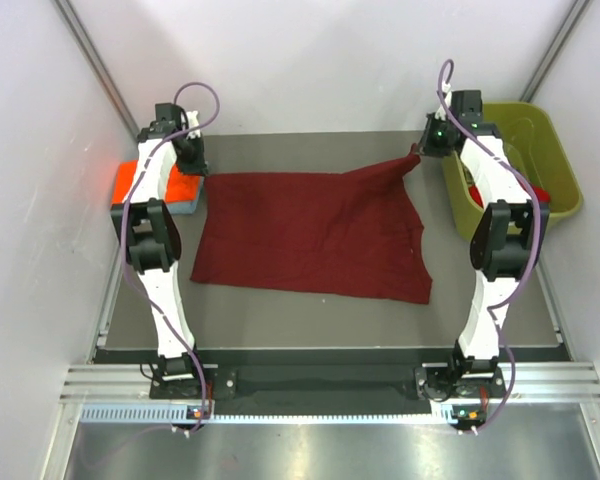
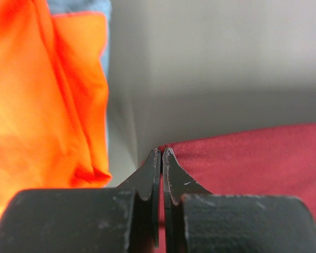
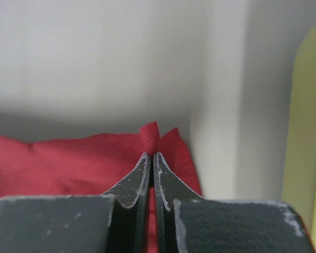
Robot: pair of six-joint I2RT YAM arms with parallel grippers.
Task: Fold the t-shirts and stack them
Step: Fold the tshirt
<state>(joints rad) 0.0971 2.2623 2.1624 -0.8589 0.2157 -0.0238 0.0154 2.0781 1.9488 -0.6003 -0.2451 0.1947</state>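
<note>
STATUS, FOLD/STACK T-SHIRTS: approx. half done (judgement).

1. Done: orange t-shirt [image 1: 138,180] lay folded on top of grey-blue t-shirt [image 1: 187,206] at far-left corner of bench [image 1: 310,315]. Stack of two, looked neat from top view.

2. In hand: maroon t-shirt [image 1: 310,235] lay spread flat at bench centre, no fold in it yet. Far-right corner was lifted off the bench and pulled toward the right arm; far-left corner was lifted too.
 - Right jaws: closed, pinching that corner. Wrist view showed a tuft of maroon cloth sticking up betw. the tips.
 - Left jaws: closed at far-left corner of the same shirt, just beside the stack. Wrist view showed maroon edge at the tips and red in the slit betw. them; prob. a thin nip of cloth.

3. Left to do: fold maroon shirt, place on stack. Then red t-shirt [image 1: 546,192], visible only in part inside olive bin [image 1: 555,130] at right edge: take out, spread, fold, stack.
</note>
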